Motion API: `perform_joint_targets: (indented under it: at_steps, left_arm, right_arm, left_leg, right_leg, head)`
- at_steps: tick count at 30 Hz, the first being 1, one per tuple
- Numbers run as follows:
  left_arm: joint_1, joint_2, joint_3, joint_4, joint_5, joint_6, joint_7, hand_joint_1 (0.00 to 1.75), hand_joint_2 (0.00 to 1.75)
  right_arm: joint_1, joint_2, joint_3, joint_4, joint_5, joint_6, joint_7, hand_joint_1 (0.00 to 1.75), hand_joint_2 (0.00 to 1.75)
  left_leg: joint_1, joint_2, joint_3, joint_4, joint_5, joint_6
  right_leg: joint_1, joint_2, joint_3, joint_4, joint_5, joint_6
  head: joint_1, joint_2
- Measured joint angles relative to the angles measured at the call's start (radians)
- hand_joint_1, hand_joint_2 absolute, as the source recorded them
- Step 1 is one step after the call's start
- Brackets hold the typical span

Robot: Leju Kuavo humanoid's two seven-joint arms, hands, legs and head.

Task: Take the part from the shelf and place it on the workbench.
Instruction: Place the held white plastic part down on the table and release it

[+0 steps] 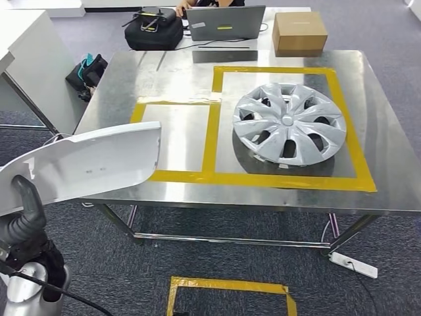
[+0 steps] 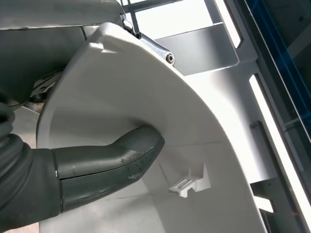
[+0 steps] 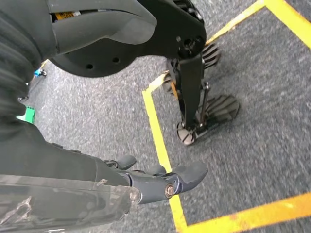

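Note:
A long white curved car-body part (image 1: 84, 164) is held in my left hand (image 1: 25, 217) at the lower left of the head view, its far end reaching over the front left corner of the steel workbench (image 1: 124, 85). In the left wrist view my thumb (image 2: 121, 160) presses on the part's pale inner face (image 2: 154, 107). My right hand (image 3: 161, 179) hangs over the carpet floor, its fingers loosely extended and holding nothing.
A silver wheel cover (image 1: 289, 122) lies in the right yellow-taped box on the workbench; the smaller left taped box (image 1: 179, 135) is bare. A laptop (image 1: 224, 23), black bag (image 1: 154, 29) and cardboard box (image 1: 299, 33) stand at the far edge. A person sits behind. Yellow floor tape (image 1: 228, 286) marks the carpet.

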Motion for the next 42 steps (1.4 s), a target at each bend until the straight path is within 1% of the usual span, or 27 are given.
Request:
perform_joint_targets:
  at_steps: [1,3,4,5,6,8,9,10,11,12,13,14,15,16,17,18,19,20,23,24,27,32,35,37,39,42]
  left_arm:
    - [-0.001,0.0,0.0,0.0,0.0,-0.002,0.002,1.75,1.75]
    - [-0.002,0.001,0.0,0.001,0.0,-0.006,0.007,1.75,1.75]
    - [-0.004,0.001,0.0,0.003,0.0,-0.008,0.01,1.75,1.75]
    - [-0.005,0.001,0.0,0.004,0.001,-0.011,0.013,1.75,1.75]
    - [-0.006,0.002,0.0,0.007,0.0,-0.014,0.016,1.75,1.75]
    - [-0.013,0.002,0.0,0.009,-0.001,-0.02,0.019,1.75,1.75]
    - [-0.018,0.002,0.0,0.01,-0.003,-0.023,0.021,1.75,1.75]
    - [-0.025,0.003,0.0,0.012,-0.007,-0.028,0.024,1.75,1.75]
    - [-0.033,0.004,-0.002,0.016,-0.015,-0.034,0.029,1.75,1.75]
    - [-0.043,0.005,-0.006,0.024,-0.026,-0.041,0.036,1.75,1.75]
    - [-0.054,0.007,-0.011,0.034,-0.04,-0.049,0.044,1.75,1.75]
    - [-0.066,0.009,-0.019,0.048,-0.058,-0.055,0.053,1.75,1.75]
    - [-0.078,0.011,-0.027,0.062,-0.074,-0.059,0.06,1.75,1.75]
    - [-0.089,0.013,-0.034,0.075,-0.086,-0.061,0.066,1.75,1.75]
    - [-0.098,0.015,-0.041,0.086,-0.094,-0.062,0.07,1.75,1.75]
    - [-0.106,0.016,-0.046,0.095,-0.098,-0.062,0.072,1.75,1.75]
    - [-0.112,0.017,-0.05,0.102,-0.099,-0.063,0.073,1.75,1.75]
    - [-0.118,0.018,-0.053,0.109,-0.103,-0.065,0.076,1.75,1.75]
    - [-0.141,0.028,-0.073,0.132,-0.139,-0.09,0.093,1.75,1.75]
    - [-0.159,0.032,-0.085,0.146,-0.155,-0.101,0.1,1.75,1.75]
    - [-0.238,0.039,-0.136,0.211,-0.198,-0.125,0.125,1.75,1.75]
    - [-0.371,0.038,-0.232,0.338,-0.259,-0.151,0.168,1.75,1.75]
    - [-0.438,0.032,-0.284,0.423,-0.287,-0.171,0.184,1.75,1.75]
    - [-0.483,0.022,-0.314,0.485,-0.32,-0.163,0.191,1.75,1.75]
    - [-0.533,0.007,-0.34,0.558,-0.376,-0.128,0.199,1.75,1.75]
    - [-0.607,-0.027,-0.379,0.684,-0.434,-0.101,0.217,1.75,1.75]
  right_arm:
    - [0.0,0.0,0.0,0.0,0.001,0.0,0.0,0.0,1.75]
    - [0.0,0.0,0.0,0.0,0.002,0.0,0.0,0.0,1.75]
    - [0.0,0.0,0.0,0.0,0.004,0.0,0.0,0.0,1.75]
    - [-0.001,0.0,0.001,0.0,0.006,0.0,0.001,0.0,1.75]
    - [-0.002,0.0,0.001,0.0,0.007,0.0,0.001,0.0,1.75]
    - [-0.006,0.0,0.002,0.0,0.011,-0.001,0.003,0.0,1.75]
    - [-0.007,-0.001,0.002,0.0,0.012,-0.001,0.004,0.0,1.75]
    - [-0.008,-0.001,0.002,0.0,0.014,-0.001,0.005,0.0,1.75]
    - [-0.009,-0.001,0.003,0.0,0.016,0.0,0.005,0.0,1.75]
    - [-0.009,-0.001,0.004,0.0,0.018,0.002,0.006,0.0,1.75]
    - [-0.008,-0.001,0.005,0.0,0.021,0.003,0.006,0.0,1.75]
    - [-0.008,-0.001,0.007,0.0,0.024,0.005,0.007,0.0,1.75]
    - [-0.008,-0.001,0.009,0.0,0.026,0.005,0.007,0.0,1.75]
    - [-0.009,-0.002,0.011,0.0,0.028,0.006,0.007,0.0,1.75]
    - [-0.009,-0.003,0.012,0.0,0.028,0.006,0.008,0.0,1.75]
    - [-0.01,-0.004,0.013,0.0,0.029,0.007,0.008,0.0,1.75]
    - [-0.01,-0.005,0.014,0.0,0.029,0.007,0.008,0.0,1.75]
    - [-0.01,-0.005,0.015,0.0,0.03,0.008,0.008,0.0,1.75]
    - [-0.009,-0.006,0.018,0.0,0.036,0.009,0.008,0.0,1.75]
    - [-0.01,-0.006,0.02,0.0,0.039,0.011,0.008,0.0,1.75]
    - [-0.018,-0.008,0.027,0.0,0.048,0.017,0.008,0.0,1.75]
    - [-0.023,-0.009,0.038,0.0,0.062,0.023,0.014,0.0,1.75]
    - [-0.023,-0.009,0.045,0.0,0.072,0.025,0.024,0.0,1.75]
    - [-0.023,-0.009,0.05,0.0,0.079,0.027,0.026,0.0,1.75]
    - [-0.024,-0.009,0.056,0.0,0.088,0.03,0.026,0.0,1.75]
    - [-0.028,-0.009,0.068,0.001,0.101,0.037,0.026,0.0,1.75]
  left_leg:
    - [0.002,0.001,0.001,-0.04,0.03,-0.001]
    - [0.004,0.006,0.02,-0.162,0.134,0.003]
    - [0.003,0.008,0.027,-0.214,0.172,0.006]
    - [0.003,0.01,0.032,-0.246,0.195,0.009]
    - [0.002,0.011,0.032,-0.257,0.197,0.012]
    - [0.005,0.009,0.04,-0.257,0.203,0.018]
    - [0.007,0.008,0.044,-0.257,0.204,0.023]
    - [0.008,0.008,0.05,-0.259,0.204,0.029]
    - [0.007,0.007,0.054,-0.258,0.2,0.035]
    - [0.004,0.007,0.057,-0.258,0.195,0.04]
    - [0.001,0.005,0.059,-0.257,0.19,0.044]
    - [-0.003,0.002,0.063,-0.256,0.184,0.048]
    - [-0.006,-0.001,0.069,-0.255,0.178,0.05]
    - [-0.01,-0.004,0.078,-0.254,0.17,0.051]
    - [-0.013,-0.006,0.088,-0.253,0.163,0.051]
    - [-0.016,-0.007,0.096,-0.252,0.157,0.051]
    - [-0.018,-0.007,0.101,-0.25,0.152,0.05]
    - [-0.019,-0.007,0.103,-0.249,0.149,0.05]
    - [-0.019,-0.006,0.102,-0.248,0.148,0.054]
    - [-0.019,-0.006,0.103,-0.25,0.148,0.055]
    - [-0.019,-0.006,0.105,-0.254,0.15,0.052]
    - [-0.019,-0.006,0.106,-0.257,0.152,0.046]
    - [-0.019,-0.006,0.106,-0.258,0.153,0.044]
    - [-0.019,-0.006,0.106,-0.258,0.153,0.044]
    - [-0.02,-0.006,0.105,-0.258,0.154,0.044]
    - [-0.022,-0.007,0.105,-0.257,0.154,0.044]
  right_leg:
    - [-0.002,0.001,0.016,0.0,-0.012,0.004]
    - [-0.004,0.002,0.042,0.001,-0.038,0.014]
    - [-0.002,0.002,0.049,0.003,-0.053,0.02]
    - [0.0,0.002,0.055,0.004,-0.069,0.025]
    - [0.002,0.002,0.064,0.004,-0.084,0.029]
    - [0.002,0.0,0.078,0.002,-0.105,0.039]
    - [0.002,-0.001,0.075,0.018,-0.119,0.043]
    - [0.003,-0.001,0.056,0.058,-0.141,0.047]
    - [0.003,-0.001,0.019,0.121,-0.169,0.048]
    - [0.004,-0.001,-0.031,0.194,-0.199,0.048]
    - [0.004,-0.001,-0.08,0.258,-0.215,0.046]
    - [0.005,-0.001,-0.118,0.293,-0.209,0.044]
    - [0.007,-0.001,-0.139,0.289,-0.179,0.039]
    - [0.01,-0.001,-0.142,0.248,-0.129,0.033]
    - [0.015,-0.001,-0.135,0.185,-0.071,0.024]
    - [0.019,0.0,-0.121,0.129,-0.024,0.016]
    - [0.023,0.0,-0.11,0.086,0.006,0.011]
    - [0.024,0.001,-0.103,0.063,0.021,0.011]
    - [0.024,0.005,-0.098,0.053,0.024,0.025]
    - [0.024,0.006,-0.098,0.053,0.023,0.025]
    - [0.024,0.006,-0.098,0.053,0.022,0.023]
    - [0.025,0.005,-0.098,0.053,0.022,0.019]
    - [0.025,0.006,-0.098,0.053,0.023,0.018]
    - [0.024,0.006,-0.098,0.053,0.023,0.018]
    - [0.023,0.005,-0.098,0.053,0.024,0.018]
    - [0.022,0.004,-0.098,0.053,0.024,0.019]
  head:
    - [0.0,0.0]
    - [-0.002,0.0]
    - [-0.005,0.0]
    - [-0.005,0.0]
    - [-0.005,0.0]
    - [-0.002,0.0]
    - [0.001,0.0]
    - [0.004,0.0]
    - [0.007,0.0]
    - [0.009,0.0]
    - [0.008,0.0]
    - [0.009,0.0]
    - [0.009,0.0]
    - [0.009,0.0]
    - [0.008,0.0]
    - [0.007,0.0]
    - [0.006,0.0]
    - [0.004,0.0]
    - [0.001,0.0]
    - [0.001,0.0]
    - [0.001,0.0]
    - [0.002,0.0]
    - [0.002,0.0]
    - [0.002,0.0]
    - [0.002,0.0]
    - [0.002,0.0]
